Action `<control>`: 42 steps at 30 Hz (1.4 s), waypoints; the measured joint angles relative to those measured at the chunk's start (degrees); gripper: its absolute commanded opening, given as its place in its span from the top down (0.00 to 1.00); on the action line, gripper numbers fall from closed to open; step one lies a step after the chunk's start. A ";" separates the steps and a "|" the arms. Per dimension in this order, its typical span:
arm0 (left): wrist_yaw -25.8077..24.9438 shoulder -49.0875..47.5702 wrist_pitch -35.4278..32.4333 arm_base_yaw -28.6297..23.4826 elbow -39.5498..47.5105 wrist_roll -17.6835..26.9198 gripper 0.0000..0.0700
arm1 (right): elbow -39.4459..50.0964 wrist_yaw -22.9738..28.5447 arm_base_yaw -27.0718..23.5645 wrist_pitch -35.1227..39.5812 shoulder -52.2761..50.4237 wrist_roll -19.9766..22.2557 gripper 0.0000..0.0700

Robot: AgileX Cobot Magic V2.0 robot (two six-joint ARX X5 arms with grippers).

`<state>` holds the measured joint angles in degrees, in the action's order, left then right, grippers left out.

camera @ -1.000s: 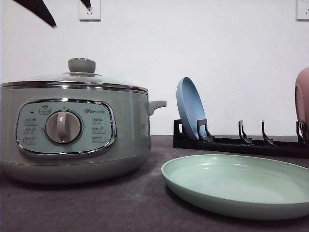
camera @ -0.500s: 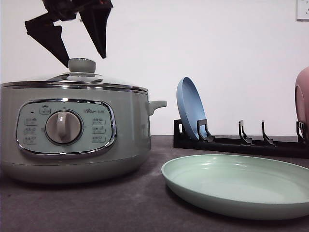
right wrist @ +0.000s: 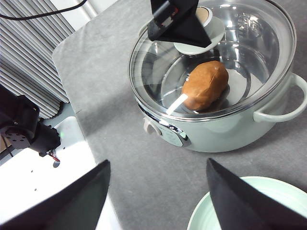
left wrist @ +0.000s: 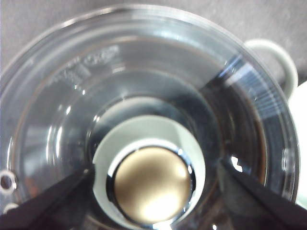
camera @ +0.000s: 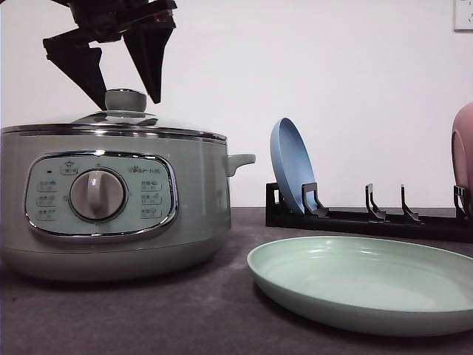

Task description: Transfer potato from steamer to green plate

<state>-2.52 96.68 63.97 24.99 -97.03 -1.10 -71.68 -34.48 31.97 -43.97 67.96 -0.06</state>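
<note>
Front view: left gripper (camera: 124, 95), fingers spread wide, one black tip on each side of the lid knob (camera: 125, 99), not seen touching it. Steamer (camera: 111, 200) stands near the desk's left edge, glass lid (camera: 111, 122) on. Potato (right wrist: 205, 85) lies inside the steamer under the lid (seen through the glass in the right wrist view). Green plate (camera: 369, 285) sits on the desk just right of the steamer, its right rim cut off. Right gripper (right wrist: 156, 191), fingers released and wide apart, holds nothing, raised high outside the front view. Black dish rack (camera: 369, 218) stands behind the plate, a blue plate (camera: 290, 166) upright in it; a pink plate (camera: 463, 151) at the right edge is mostly cut off.
</note>
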 measured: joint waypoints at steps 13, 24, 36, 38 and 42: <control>0.54 0.00 0.49 -0.06 -0.09 0.00 0.58 | 0.00 0.00 0.00 0.04 0.00 0.05 0.43; 0.52 0.00 0.87 -0.01 -0.33 0.59 1.00 | 0.00 0.00 0.00 0.64 0.00 0.05 0.43; 0.52 -0.23 0.43 -0.23 -0.35 0.49 1.00 | 0.00 0.00 0.00 1.40 0.00 0.03 0.43; 0.52 -0.71 0.27 -0.54 -0.22 0.34 1.00 | 0.00 0.02 0.00 1.40 0.00 0.03 0.43; 0.37 -3.45 0.14 -1.64 -0.07 0.17 1.00 | 0.00 0.01 0.00 1.40 0.00 0.03 0.43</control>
<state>-2.15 93.23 64.11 23.35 -97.10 -0.93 -71.68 -34.47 31.97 -42.57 67.96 -0.03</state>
